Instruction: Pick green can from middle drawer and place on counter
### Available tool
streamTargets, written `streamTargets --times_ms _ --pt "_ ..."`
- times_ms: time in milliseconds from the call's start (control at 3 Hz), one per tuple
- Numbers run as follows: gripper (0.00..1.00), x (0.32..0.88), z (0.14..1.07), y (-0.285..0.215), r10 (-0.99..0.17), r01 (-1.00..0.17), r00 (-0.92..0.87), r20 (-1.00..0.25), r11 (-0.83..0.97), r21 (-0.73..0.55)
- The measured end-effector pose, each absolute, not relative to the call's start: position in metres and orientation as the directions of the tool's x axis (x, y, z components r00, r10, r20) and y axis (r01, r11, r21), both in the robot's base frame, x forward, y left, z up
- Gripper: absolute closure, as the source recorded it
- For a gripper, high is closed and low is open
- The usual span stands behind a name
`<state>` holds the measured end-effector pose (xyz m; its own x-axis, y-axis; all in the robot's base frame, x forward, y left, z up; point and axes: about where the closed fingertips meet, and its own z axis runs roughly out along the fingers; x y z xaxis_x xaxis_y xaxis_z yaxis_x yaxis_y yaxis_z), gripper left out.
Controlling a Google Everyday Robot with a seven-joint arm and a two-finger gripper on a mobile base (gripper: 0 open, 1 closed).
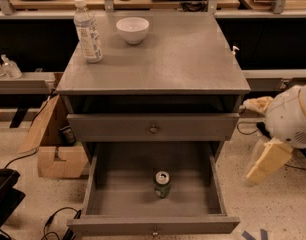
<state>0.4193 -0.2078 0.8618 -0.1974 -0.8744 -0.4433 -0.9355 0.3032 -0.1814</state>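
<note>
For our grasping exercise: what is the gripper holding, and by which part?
Nothing visible: the gripper hangs right of the cabinet; the green can stands untouched in the middle drawer.

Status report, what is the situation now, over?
Gripper low at right, apart from green can. Can upright in open middle drawer. Nothing covers it; bottle, bowl at rear of counter.

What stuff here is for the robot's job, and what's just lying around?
For the job:
- can, standing in the open drawer
- counter
- end effector, low at the right, beside the drawer

Just lying about:
- bottle and bowl on the counter
- cardboard box on the floor, left
</note>
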Motion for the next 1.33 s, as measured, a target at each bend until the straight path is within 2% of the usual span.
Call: streamTargets --times_ms 333,667,1000,1333 --pt "0.0 0.425 0.793 -0.202 -0.737 -0.918 -0.171 -0.654 0.361 -0.167" --pt "0.0 0.434 0.759 -0.193 -0.651 -0.915 -0.113 -0.75 0.363 -0.177" --pt "0.0 0.435 0.754 -0.192 -0.649 -0.92 -0.089 -0.755 0.345 -0.189" --pt "0.0 0.442 0.727 -0.182 -0.588 -0.921 -0.093 -0.804 0.358 -0.155"
